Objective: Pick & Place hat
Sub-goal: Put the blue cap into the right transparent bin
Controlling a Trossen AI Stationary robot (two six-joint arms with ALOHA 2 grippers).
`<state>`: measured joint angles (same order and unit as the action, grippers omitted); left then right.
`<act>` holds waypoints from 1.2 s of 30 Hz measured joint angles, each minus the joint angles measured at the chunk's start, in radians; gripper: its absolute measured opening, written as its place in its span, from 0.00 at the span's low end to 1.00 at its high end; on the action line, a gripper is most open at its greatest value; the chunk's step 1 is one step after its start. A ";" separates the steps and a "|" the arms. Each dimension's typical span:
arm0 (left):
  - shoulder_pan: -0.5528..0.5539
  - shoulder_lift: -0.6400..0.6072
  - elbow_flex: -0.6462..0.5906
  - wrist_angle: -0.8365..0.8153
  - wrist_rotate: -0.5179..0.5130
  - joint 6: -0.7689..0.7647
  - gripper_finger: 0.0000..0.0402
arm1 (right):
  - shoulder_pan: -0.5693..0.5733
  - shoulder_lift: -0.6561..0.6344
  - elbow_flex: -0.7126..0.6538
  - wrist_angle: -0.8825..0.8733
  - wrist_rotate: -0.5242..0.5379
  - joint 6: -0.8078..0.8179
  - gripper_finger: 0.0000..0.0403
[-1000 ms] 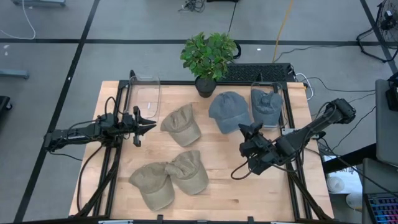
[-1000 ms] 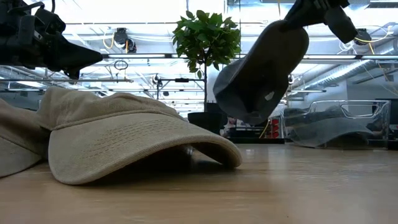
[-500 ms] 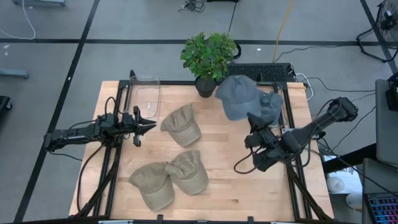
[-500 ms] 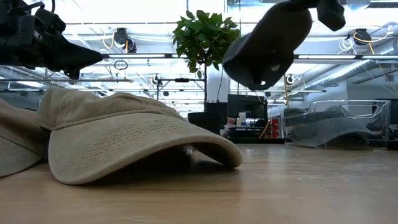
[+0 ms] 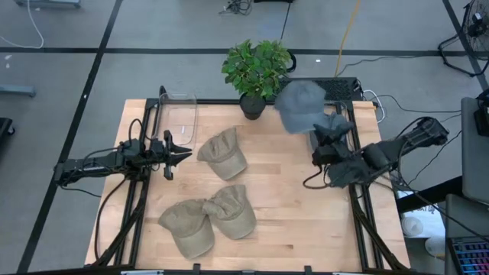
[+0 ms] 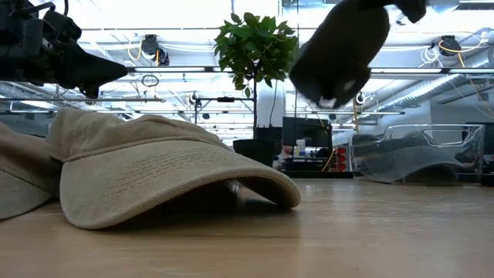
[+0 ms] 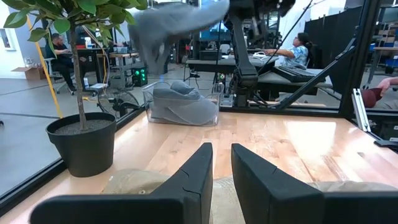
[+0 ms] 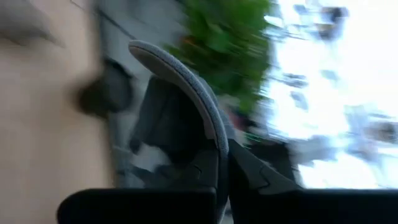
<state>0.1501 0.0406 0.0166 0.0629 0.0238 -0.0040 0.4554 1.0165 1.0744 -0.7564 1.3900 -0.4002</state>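
A grey hat is up in the air near the table's far right corner, held by my right gripper, which is shut on it. The low view shows this grey hat well above the table. A second grey hat lies inside the clear bin at the far right. Three tan hats rest brim-down on the wood. My left gripper hovers open at the table's left, pointing right, touching nothing. My right gripper pinches the grey hat's curved edge between its two fingers. The hat is lifted clear of the table and reaches out beyond the fingertips, its crown toward the far edge.
An empty clear bin stands at the far left. A potted plant stands at the far middle edge, close to the raised hat. Bare wood lies between the tan hats and the right arm. People sit beyond the table.
My right gripper has risen and swung toward the table's far right corner, staying shut on the grey hat. The hat has travelled from over the table's middle right to beside the plant, above the right bin's far end, and sits higher.
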 joint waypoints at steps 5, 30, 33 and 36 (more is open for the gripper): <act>0.000 0.000 0.000 0.000 0.000 0.000 0.17 | -0.075 -0.058 0.000 0.079 -0.446 0.022 0.00; 0.000 0.000 0.000 0.000 0.000 0.000 0.17 | -0.439 0.003 0.429 -0.776 -0.631 0.264 0.00; 0.000 0.000 0.000 0.000 0.000 0.000 0.17 | -0.462 0.006 0.416 -0.815 -0.607 0.284 0.00; 0.000 0.000 0.000 0.000 0.000 0.000 0.17 | -0.478 0.004 0.401 -0.815 -0.617 0.248 0.00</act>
<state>0.1501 0.0406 0.0166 0.0631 0.0238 -0.0040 -0.0225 1.0201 1.4757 -1.5711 0.7725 -0.1523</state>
